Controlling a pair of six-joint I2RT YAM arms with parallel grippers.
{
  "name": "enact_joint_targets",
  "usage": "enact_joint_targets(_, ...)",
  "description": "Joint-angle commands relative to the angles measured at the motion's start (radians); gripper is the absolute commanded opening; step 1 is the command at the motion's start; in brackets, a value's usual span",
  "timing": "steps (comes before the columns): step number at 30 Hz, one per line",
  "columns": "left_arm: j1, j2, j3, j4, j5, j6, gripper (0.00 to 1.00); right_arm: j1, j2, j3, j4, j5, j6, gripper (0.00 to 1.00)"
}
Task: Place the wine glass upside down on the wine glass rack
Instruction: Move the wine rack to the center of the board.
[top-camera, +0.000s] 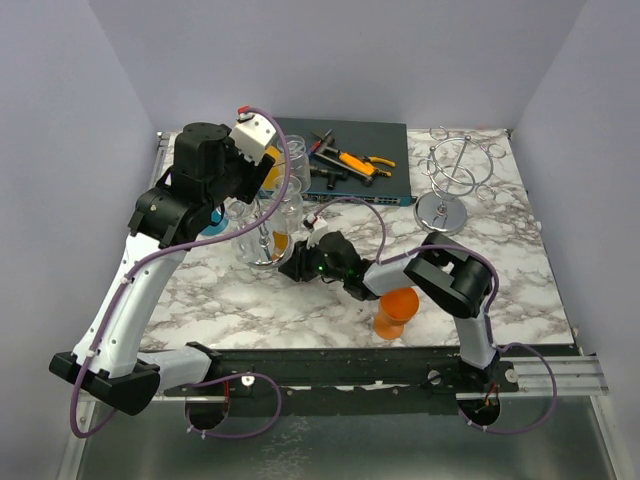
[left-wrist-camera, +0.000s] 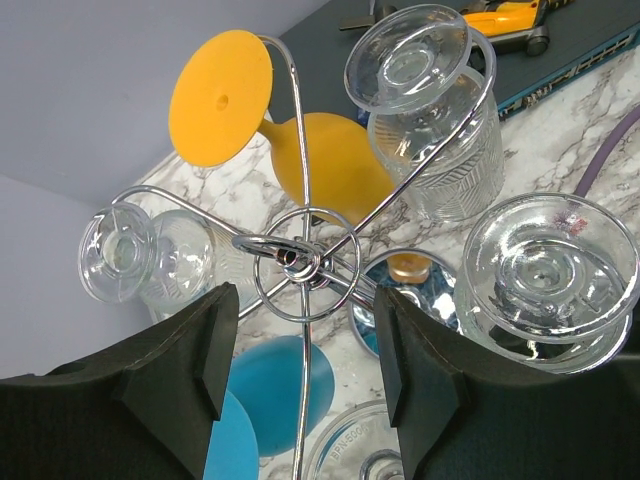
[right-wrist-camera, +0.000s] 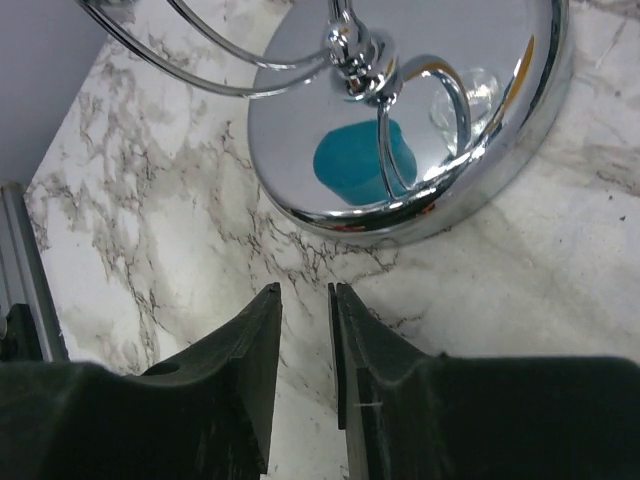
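Observation:
A chrome wine glass rack (top-camera: 262, 238) stands left of centre with several glasses hanging upside down. In the left wrist view its centre ring (left-wrist-camera: 305, 265) is ringed by a yellow glass (left-wrist-camera: 225, 95), four clear glasses (left-wrist-camera: 410, 60) and a blue glass (left-wrist-camera: 275, 385). My left gripper (left-wrist-camera: 305, 350) is open and empty just above the rack's top; it also shows in the top view (top-camera: 270, 170). An orange wine glass (top-camera: 397, 308) stands upright on the table by the right arm. My right gripper (right-wrist-camera: 305, 300) is low, nearly shut and empty, just short of the rack's base (right-wrist-camera: 470, 150).
A second, empty chrome rack (top-camera: 447, 180) stands at the back right. A dark blue box (top-camera: 350, 150) with hand tools lies at the back. The right arm (top-camera: 440, 275) lies low across the middle of the marble table (top-camera: 520, 260).

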Motion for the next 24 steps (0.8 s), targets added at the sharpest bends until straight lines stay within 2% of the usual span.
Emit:
enact_joint_targets(1, -0.001, -0.021, 0.000, 0.024, -0.023, 0.022, 0.62, 0.006, 0.020, 0.024, 0.016, -0.005, 0.022, 0.31)
enact_joint_targets(6, -0.001, -0.022, -0.006, 0.029, -0.024, 0.031, 0.63, 0.006, 0.013, 0.034, -0.069, 0.006, -0.012, 0.29)
enact_joint_targets(16, 0.000, -0.012, -0.024, 0.036, -0.042, 0.073, 0.61, 0.006, 0.117, 0.118, -0.106, -0.044, -0.005, 0.28)
enact_joint_targets(24, -0.001, -0.015, -0.055, 0.052, -0.050, 0.103, 0.61, -0.003, 0.174, 0.162, -0.093, -0.007, 0.033, 0.26)
